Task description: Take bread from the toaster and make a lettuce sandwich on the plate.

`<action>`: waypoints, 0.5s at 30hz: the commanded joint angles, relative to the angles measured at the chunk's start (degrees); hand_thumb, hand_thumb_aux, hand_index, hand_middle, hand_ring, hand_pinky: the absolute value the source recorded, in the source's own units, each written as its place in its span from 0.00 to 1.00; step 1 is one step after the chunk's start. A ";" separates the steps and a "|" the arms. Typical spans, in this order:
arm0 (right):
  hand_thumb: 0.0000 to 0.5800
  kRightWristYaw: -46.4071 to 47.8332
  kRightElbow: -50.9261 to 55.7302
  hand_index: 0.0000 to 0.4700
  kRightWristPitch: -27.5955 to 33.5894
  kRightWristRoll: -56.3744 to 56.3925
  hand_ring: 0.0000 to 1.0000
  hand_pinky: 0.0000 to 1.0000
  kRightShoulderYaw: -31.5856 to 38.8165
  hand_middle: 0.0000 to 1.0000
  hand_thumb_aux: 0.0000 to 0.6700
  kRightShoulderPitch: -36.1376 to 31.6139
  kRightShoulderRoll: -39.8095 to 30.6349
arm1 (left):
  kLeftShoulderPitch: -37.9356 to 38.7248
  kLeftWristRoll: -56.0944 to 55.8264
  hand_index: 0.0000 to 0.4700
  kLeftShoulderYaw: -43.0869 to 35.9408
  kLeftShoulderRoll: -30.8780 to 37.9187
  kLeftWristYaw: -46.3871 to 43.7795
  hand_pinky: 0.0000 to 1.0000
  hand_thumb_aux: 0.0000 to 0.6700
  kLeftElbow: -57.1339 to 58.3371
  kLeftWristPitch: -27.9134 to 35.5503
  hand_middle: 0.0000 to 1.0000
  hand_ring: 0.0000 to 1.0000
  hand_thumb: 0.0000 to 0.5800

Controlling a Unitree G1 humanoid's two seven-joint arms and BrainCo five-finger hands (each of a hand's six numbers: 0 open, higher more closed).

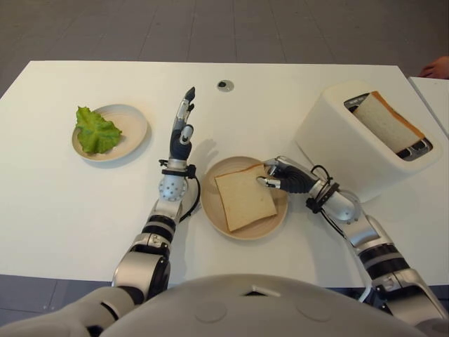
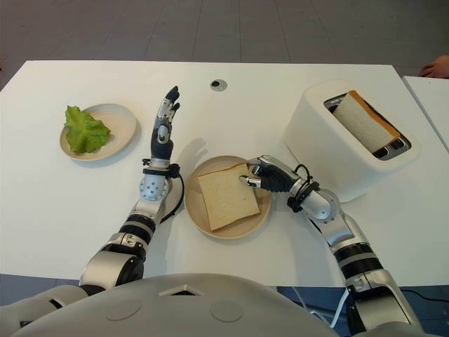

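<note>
- bread slice [image 1: 244, 198] is tilted just over the plate [image 1: 209, 203] at mid table, a bit skewed, its near corner close to the rim.
- r hand [image 1: 284, 179] is at the slice's far right corner, fingers curled together and, it seems, clamped on that corner; thumb side is hard to make out.
- l hand [image 1: 184, 123] stands upright just left of the plate, fingers straight and apart, holding nothing.
- step in hand, i'd say: setting down slice no. 1. to do it well: let go only w/ the slice fully flat, open fingers w/o dragging the corner, then lift straight up and away so it doesn't slide.
- lettuce [image 1: 95, 130] sits on a small plate [image 1: 135, 121] at left, well apart from the bread. l hand is nearer to it. pinch gently at the leaf edge and lay it mid-slice.
- second slice [image 1: 387, 123] stands in the toaster [image 1: 344, 151] at right, near r hand; it goes on last.
- risk: wrist nudging the plate on the way out.
</note>
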 commanded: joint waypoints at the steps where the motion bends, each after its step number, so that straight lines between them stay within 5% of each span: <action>1: 0.85 -2.42 -2.87 0.61 3.41 -3.51 0.00 0.00 -0.77 0.00 0.61 1.36 1.75 | 0.97 1.12 0.00 -0.07 1.42 -0.09 0.00 0.00 -3.76 1.09 0.00 0.00 0.00; 2: 0.35 -3.47 -4.43 0.19 3.57 -3.59 0.00 0.00 -1.52 0.00 0.19 1.85 2.22 | 1.57 2.12 0.00 0.26 2.16 0.45 0.00 0.00 -5.48 1.25 0.00 0.00 0.00; 3: 0.00 -4.59 -6.24 0.00 3.92 -4.30 0.00 0.00 -2.21 0.00 0.00 2.51 2.49 | 2.16 3.08 0.00 0.50 2.83 0.90 0.00 0.00 -6.98 1.44 0.00 0.00 0.00; 10: 0.00 -7.62 -24.79 0.00 4.59 -2.31 0.00 0.00 -10.34 0.00 0.00 8.56 3.22 | 9.57 21.53 0.00 6.28 11.15 10.66 0.00 0.00 -25.23 9.78 0.00 0.00 0.00; 15: 0.00 -7.57 -27.95 0.00 3.41 -2.80 0.00 0.00 -9.44 0.00 0.00 9.89 4.67 | 10.03 36.78 0.00 9.63 22.37 15.28 0.00 0.00 -24.09 29.96 0.00 0.00 0.00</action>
